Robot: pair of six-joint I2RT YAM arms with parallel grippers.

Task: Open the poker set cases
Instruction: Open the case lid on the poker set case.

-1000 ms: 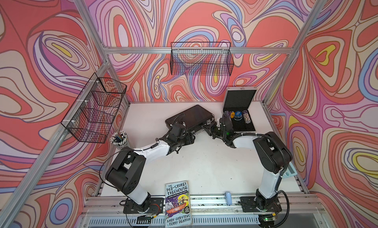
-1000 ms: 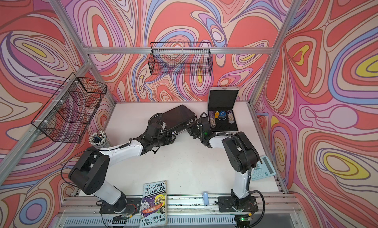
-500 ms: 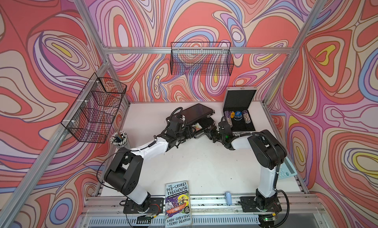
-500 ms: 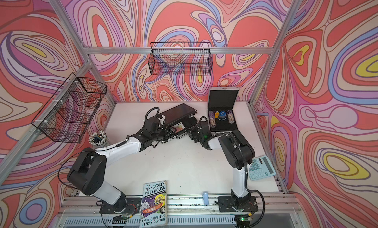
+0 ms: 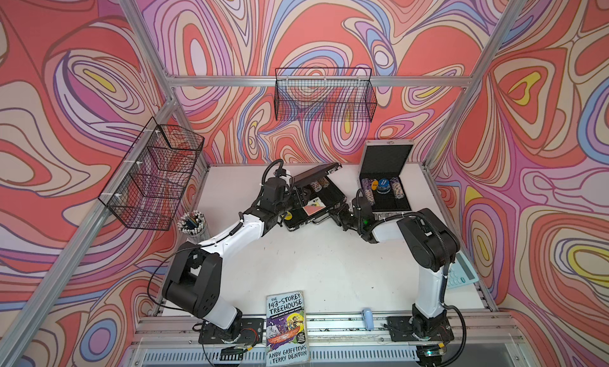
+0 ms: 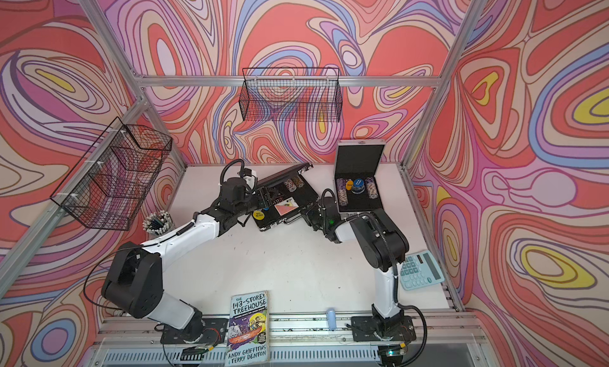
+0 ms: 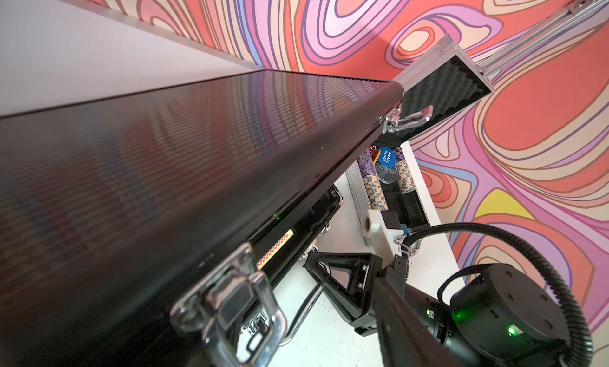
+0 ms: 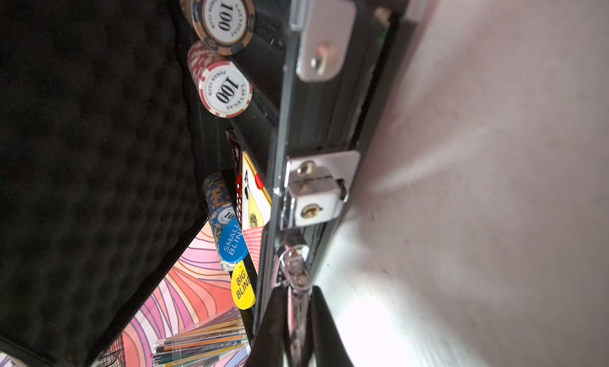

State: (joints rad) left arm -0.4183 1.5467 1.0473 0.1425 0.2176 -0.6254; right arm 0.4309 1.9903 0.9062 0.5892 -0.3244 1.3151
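You have a white tabletop (image 5: 313, 266) boxed in by aluminium framing. Toward the back, near the middle, the black case (image 5: 314, 177) sits on it at an angle with its lid partly raised. Near it on the right, close to the back corner, the silver case (image 5: 395, 202) rests flat with its lid standing upright. At your left edge stands a cup of pencils (image 5: 192, 222). At the right edge lies a pale teal calculator (image 6: 420, 271). Along the front, a paperback (image 5: 286, 327) lies face up across the rail (image 5: 329, 325), reaching onto the tabletop, and a small pale blue cylinder (image 5: 366, 317) lies on that rail further right.
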